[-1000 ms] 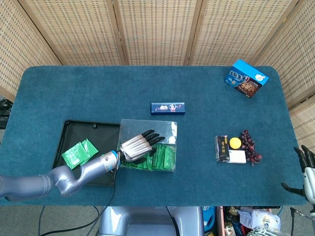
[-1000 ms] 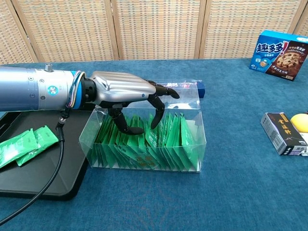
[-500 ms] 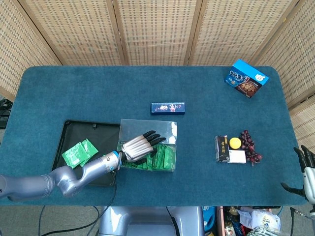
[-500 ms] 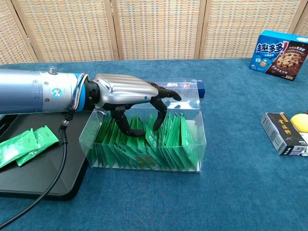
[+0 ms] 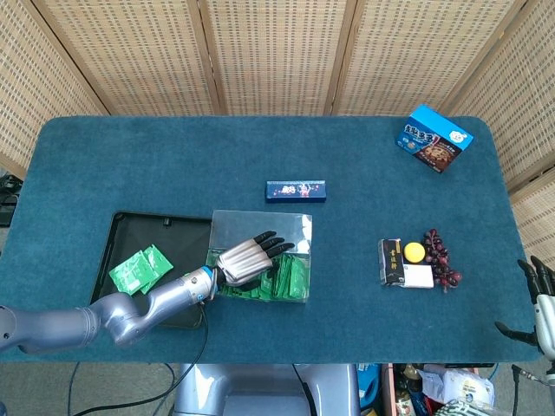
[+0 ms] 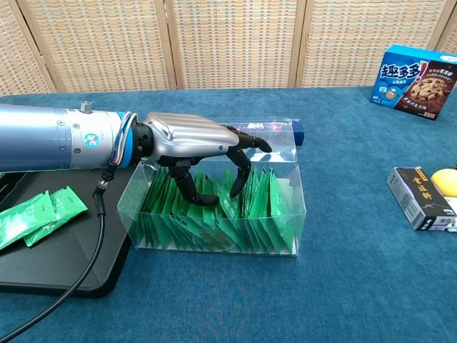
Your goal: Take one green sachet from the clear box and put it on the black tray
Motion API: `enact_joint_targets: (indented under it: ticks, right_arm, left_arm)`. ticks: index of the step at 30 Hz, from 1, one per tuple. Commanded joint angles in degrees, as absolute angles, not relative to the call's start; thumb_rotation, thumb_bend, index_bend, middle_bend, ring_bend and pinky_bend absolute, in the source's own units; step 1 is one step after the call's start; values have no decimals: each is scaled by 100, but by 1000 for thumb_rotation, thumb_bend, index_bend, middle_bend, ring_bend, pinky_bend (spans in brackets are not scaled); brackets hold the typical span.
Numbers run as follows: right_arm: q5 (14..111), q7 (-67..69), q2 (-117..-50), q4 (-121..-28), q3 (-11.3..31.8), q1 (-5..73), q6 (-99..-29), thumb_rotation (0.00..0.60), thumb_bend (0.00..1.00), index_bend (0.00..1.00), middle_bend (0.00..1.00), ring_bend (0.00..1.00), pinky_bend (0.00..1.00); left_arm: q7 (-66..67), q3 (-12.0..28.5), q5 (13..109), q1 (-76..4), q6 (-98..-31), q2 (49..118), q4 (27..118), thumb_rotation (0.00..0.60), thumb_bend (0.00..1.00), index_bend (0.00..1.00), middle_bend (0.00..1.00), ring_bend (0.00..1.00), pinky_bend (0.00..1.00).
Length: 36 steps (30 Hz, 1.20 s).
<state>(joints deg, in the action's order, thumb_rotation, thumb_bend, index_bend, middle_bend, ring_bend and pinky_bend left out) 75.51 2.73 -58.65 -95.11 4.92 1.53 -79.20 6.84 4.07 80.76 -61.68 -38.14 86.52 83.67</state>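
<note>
I am reaching my left hand [image 6: 196, 139] down into the clear plastic box [image 6: 285, 226], which sits near the front edge of the blue cloth-covered surface [image 5: 173, 165], just beside the black tray [image 5: 127, 229]. My dark fingers [image 6: 240, 170] are dipping among the upright row of green sachets [image 6: 265, 207], with the thumb curling in from the other side. The packets are crowding around my fingertips, so I cannot tell whether I am pinching one or only touching them; the fingertips themselves are plainly visible in front of the foil. Two green sachets [image 5: 140, 269] are lying flat on the tray, toward its front left part.

My right hand [image 5: 539, 290] is showing only at the head view's right border, off the surface's front right corner; it is cut off and small, and I cannot tell how its fingers are set.

Farther off are lying a slim dark blue box [image 5: 296, 191] behind the clear box, a blue biscuit carton [image 5: 435, 138] at the far right corner, and a black packet [image 5: 391, 261] beside a yellow round thing [image 5: 414, 252] and dark grapes [image 5: 440, 256].
</note>
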Motion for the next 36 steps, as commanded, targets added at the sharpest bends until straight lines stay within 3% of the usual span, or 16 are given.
enact_joint_targets:
  ticks: [1, 12, 24, 36]
  right_arm:
    - [7550, 276, -5865, -9511, 491, 154, -7917, 600, 0, 0, 0, 0, 0]
    - [7544, 267, -5868, -9507, 486, 159, -7903, 600, 0, 0, 0, 0, 0]
    - [7531, 265, -5866, -9506, 486, 166, -7883, 600, 0, 0, 0, 0, 0]
    - [7532, 259, -5863, -9517, 483, 170, -7878, 600, 0, 0, 0, 0, 0]
  left_arm:
    - [693, 417, 8072, -6169, -3825, 8657, 8365, 600, 416, 515, 0, 0, 0]
    - [689, 423, 8053, -6179, -3814, 8707, 8332, 600, 418, 546, 0, 0, 0]
    - [678, 429, 8030, -6192, -3788, 8713, 8325, 600, 525, 548, 0, 0, 0]
    - [663, 447, 8045, -6181, -3839, 8669, 8367, 600, 528, 574, 0, 0, 0]
